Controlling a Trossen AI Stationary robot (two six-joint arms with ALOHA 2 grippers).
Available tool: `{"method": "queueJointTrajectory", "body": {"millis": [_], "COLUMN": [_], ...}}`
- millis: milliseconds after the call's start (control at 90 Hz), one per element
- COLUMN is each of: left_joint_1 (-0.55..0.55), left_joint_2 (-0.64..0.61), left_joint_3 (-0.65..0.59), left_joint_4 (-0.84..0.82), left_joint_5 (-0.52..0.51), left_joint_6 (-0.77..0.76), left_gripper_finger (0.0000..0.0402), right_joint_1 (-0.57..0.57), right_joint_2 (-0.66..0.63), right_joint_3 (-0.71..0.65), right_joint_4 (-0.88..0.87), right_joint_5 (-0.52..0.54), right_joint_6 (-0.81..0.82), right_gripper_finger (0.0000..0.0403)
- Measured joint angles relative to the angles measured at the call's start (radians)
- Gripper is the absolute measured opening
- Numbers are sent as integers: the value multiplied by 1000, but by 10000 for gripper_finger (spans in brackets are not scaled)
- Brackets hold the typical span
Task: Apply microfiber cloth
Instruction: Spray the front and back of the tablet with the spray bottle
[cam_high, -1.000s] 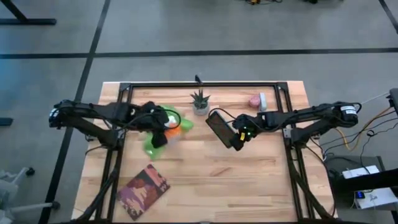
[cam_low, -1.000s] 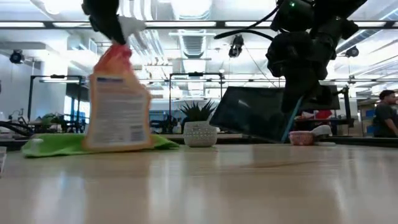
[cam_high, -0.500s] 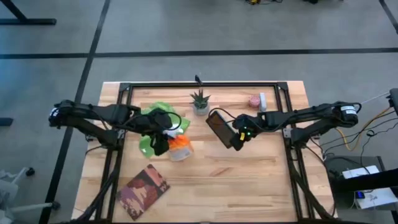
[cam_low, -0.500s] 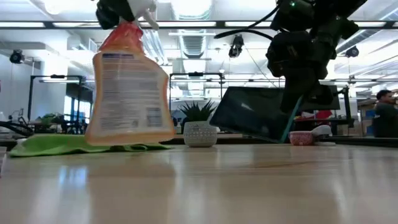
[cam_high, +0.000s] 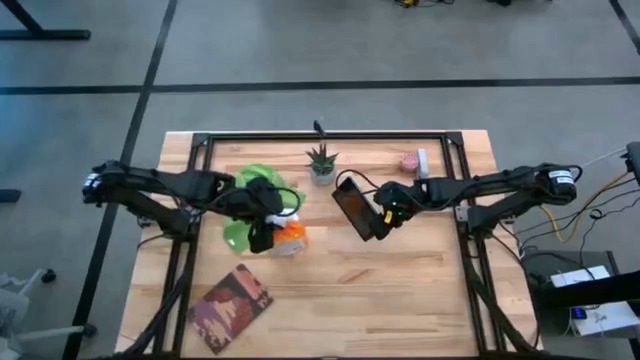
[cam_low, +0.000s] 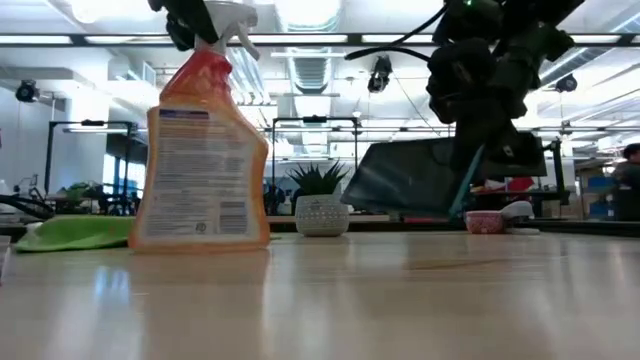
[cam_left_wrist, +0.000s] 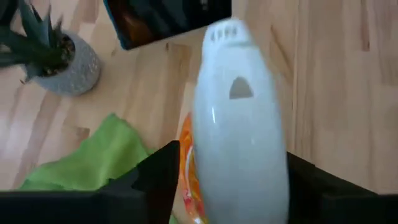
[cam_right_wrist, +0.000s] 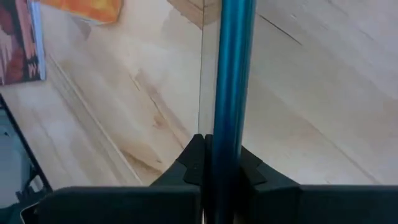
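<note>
Green cloth waiting left of centre; left gripper open around spray bottle, right gripper pinching tablet; probably needing left gripper moved away next.

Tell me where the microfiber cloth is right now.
In the high view the microfiber cloth lies on the table's left half, left of the potted plant, partly under the left gripper and its spray bottle.
</note>
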Motion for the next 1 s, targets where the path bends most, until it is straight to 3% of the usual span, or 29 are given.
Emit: {"method": "queueJointTrajectory", "body": {"millis": [411,1000], "left_joint_1": [0,-5], "left_joint_2": [-90,-410], "left_joint_3": [-60,-249], "left_joint_4": [19,81], "left_joint_5": [-76,22], "left_joint_6": [202,224], "left_gripper_finger": [264,286], "right_joint_1": [1,3], "right_joint_2": [0,0], "right_joint_3": [32,31], "right_joint_4": [-4,-4], "right_joint_5": [60,59], "right_joint_6": [51,54], "right_gripper_finger": [9,9]}}
